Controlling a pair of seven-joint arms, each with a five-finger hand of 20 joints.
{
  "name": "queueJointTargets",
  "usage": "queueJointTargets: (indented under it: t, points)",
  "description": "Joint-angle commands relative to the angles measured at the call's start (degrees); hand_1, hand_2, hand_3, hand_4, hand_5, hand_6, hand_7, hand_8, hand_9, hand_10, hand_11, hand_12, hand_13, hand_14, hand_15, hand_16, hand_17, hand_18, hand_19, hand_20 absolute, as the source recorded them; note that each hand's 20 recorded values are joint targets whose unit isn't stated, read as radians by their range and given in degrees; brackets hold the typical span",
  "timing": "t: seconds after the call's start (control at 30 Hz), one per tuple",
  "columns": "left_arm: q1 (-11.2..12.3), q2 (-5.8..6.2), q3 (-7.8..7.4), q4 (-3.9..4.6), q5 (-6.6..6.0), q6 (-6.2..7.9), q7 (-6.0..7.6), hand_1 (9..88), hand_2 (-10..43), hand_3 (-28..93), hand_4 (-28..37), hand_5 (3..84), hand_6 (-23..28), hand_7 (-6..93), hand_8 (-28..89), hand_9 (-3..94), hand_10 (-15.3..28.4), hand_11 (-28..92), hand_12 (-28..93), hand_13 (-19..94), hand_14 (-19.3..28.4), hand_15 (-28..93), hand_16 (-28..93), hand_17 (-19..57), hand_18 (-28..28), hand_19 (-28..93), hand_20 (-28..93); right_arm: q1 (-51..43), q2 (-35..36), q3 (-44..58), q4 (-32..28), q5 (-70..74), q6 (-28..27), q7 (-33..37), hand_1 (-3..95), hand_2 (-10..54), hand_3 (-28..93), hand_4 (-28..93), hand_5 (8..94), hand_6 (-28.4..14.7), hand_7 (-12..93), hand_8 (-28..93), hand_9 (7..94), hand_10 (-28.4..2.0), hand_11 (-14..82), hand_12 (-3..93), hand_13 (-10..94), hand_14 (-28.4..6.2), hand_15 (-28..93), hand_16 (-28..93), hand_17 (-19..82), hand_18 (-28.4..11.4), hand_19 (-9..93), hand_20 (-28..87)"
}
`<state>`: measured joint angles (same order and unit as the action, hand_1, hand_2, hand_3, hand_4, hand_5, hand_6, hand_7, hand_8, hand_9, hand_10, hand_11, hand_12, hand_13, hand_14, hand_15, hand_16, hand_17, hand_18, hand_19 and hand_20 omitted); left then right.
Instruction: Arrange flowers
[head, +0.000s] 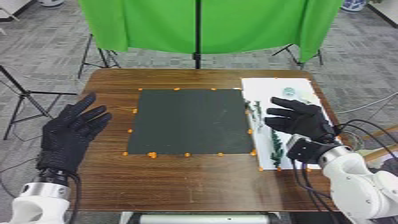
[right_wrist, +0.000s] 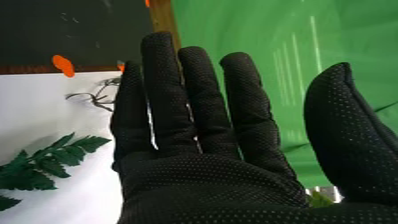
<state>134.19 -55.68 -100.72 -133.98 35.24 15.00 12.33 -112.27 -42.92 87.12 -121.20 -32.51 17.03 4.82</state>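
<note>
1. Over the brown table in the head view, I have both of my robot hands up with nothing in them. The left hand is at the left edge, its fingers extended, slightly spread. The right hand hangs above the white sheet on the right, its fingers spread and pointing inward toward the dark mat.

2. Still in that view, I can make out a long green sprig lying lengthwise on the sheet, between the mat and the right forearm, with more thin greenery beside the mat's right edge. A pale, rounded item sits toward the sheet's far end; I can't make out what it is. Orange bits dot the mat's border, and green cloth hangs beyond the table.

3. From the right wrist view, I see the right hand with straight fingers, close together toward their bases, and the thumb held well apart. It pinches nothing. On the side away from the thumb, a fern-like sprig lies on the white surface, apart from the glove, and a thin, dark, twiggy piece lies nearer the mat.
</note>
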Motion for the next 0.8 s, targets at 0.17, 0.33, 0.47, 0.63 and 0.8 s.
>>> queueJointTargets:
  t: [0.17, 0.33, 0.47, 0.63, 0.8]
  points:
    - [0.67, 0.05, 0.32, -0.14, -0.43, 0.59, -0.2, 21.1, 9.5, 76, -27.9, 37.1, 9.2, 10.8, -8, 32.7, 20.0, 25, 11, 22, 26.0, 46, -7, -11.4, 21.8, 49, 8, 0.2, 0.54, -0.69, -0.73, -1.17, 2.75, -0.45, 18.4, 9.7, 89, -24, 48.1, -4.3, 23, -15, 51.2, -17.0, 21.9, 14.2, 44, -17.0, 45, 12, 10, -21.0, 59, 19]
    - [0.81, 0.15, 0.32, -0.22, -0.57, 1.06, -0.08, 21.2, 9.5, 76, -27.7, 37.3, 9.4, 10.9, -8, 32.8, 20.1, 26, 11, 22, 26.1, 47, -7, -11.3, 21.8, 50, 8, -0.18, 2.41, -1.95, -2.45, -6.76, 8.69, -1.39, 19.8, 9.0, 89, -24, 48.4, -4.2, 24, -15, 52.3, -16.5, 23.6, 14.4, 45, -16.4, 47, 12, 10, -21.7, 60, 20]
    - [1.13, 0.3, 0.16, -0.41, -0.7, 1.7, 0.01, 21.3, 9.4, 76, -27.7, 37.3, 9.5, 10.9, -8, 32.8, 20.4, 26, 11, 22, 26.1, 48, -8, -11.3, 21.8, 50, 8, -1.31, 1.38, 0.9, -4.71, -16.31, 8.01, 8.29, 20.4, 8.3, 89, -24, 48.7, -4.2, 25, -16, 52.3, -16.5, 24.2, 14.2, 46, -16.4, 49, 11, 12, -22.4, 61, 20]
    - [1.24, 0.42, -0.04, -0.45, -0.85, 2.03, 0.04, 21.4, 9.5, 76, -27.7, 37.4, 9.6, 10.9, -8, 33.0, 20.5, 27, 11, 22, 26.2, 48, -8, -11.2, 21.8, 50, 8, 4.14, 1.21, -2.89, -7.19, -32.66, 10.56, 26.97, 22.5, 6.2, 86, -23, 48.7, -5.4, 24, -16, 54.2, -18.0, 27.4, 14.9, 51, -16.2, 56, 11, 17, -23.5, 67, 19]
    - [1.27, 0.54, -0.69, -0.67, -0.69, 1.79, -0.39, 21.4, 9.5, 76, -27.7, 37.6, 9.8, 11.3, -8, 33.1, 20.4, 27, 11, 22, 26.3, 48, -8, -11.1, 21.8, 50, 8, 5.25, 1.15, -3.97, -8.21, -41.19, 7.78, 36.02, 24.4, 2.6, 81, -23, 49.2, -7.6, 23, -14, 57.4, -19.7, 37.2, 15.8, 57, -16.5, 65, 9, 23, -24.0, 77, 13]
